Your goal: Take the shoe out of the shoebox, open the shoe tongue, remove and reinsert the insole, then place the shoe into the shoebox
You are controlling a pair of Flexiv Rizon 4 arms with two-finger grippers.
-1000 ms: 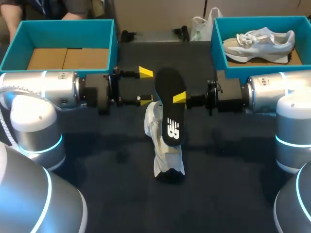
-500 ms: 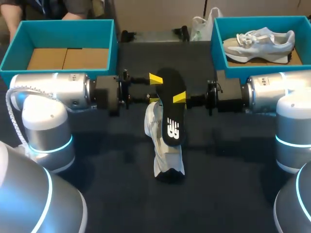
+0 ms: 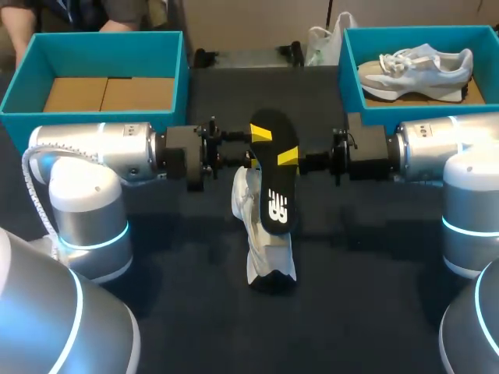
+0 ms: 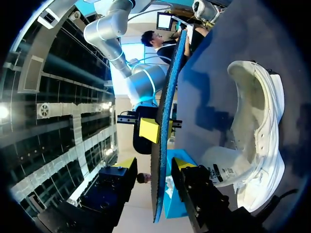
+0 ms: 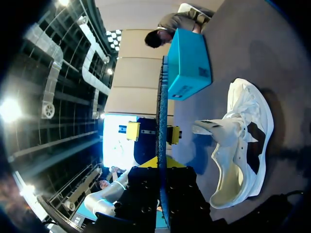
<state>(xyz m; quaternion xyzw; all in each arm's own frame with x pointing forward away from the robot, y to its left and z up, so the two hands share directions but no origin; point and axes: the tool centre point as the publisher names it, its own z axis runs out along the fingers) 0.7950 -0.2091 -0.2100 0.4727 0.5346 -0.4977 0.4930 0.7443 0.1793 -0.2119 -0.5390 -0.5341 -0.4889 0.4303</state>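
A dark navy cloth-covered surface (image 3: 156, 257) fills the head view, with an open teal cardboard shoebox (image 3: 181, 62) at the upper left showing its brown cardboard floor, and a second teal shoebox (image 3: 349, 70) at the upper right holding a grey and white laced sneaker (image 3: 417, 70); near the middle of the frame a white low-top shoe (image 3: 261, 249) lies on the surface, outside both boxes, its opening turned towards the left arm's side; above it a black foam insole (image 3: 273, 187) with a white logo is held clear of the shoe, lying flat with its long axis running up and down the frame; the right end effector (image 3: 287, 157) comes in from the right and pinches the insole's upper half between its yellow tips, which the right wrist view shows closed on the thin edge; the left end effector (image 3: 256, 148) comes in from the left at the same height, its fingers spread with one yellow tip on each side of the insole, and the left wrist view shows a gap between the tips and the foam.
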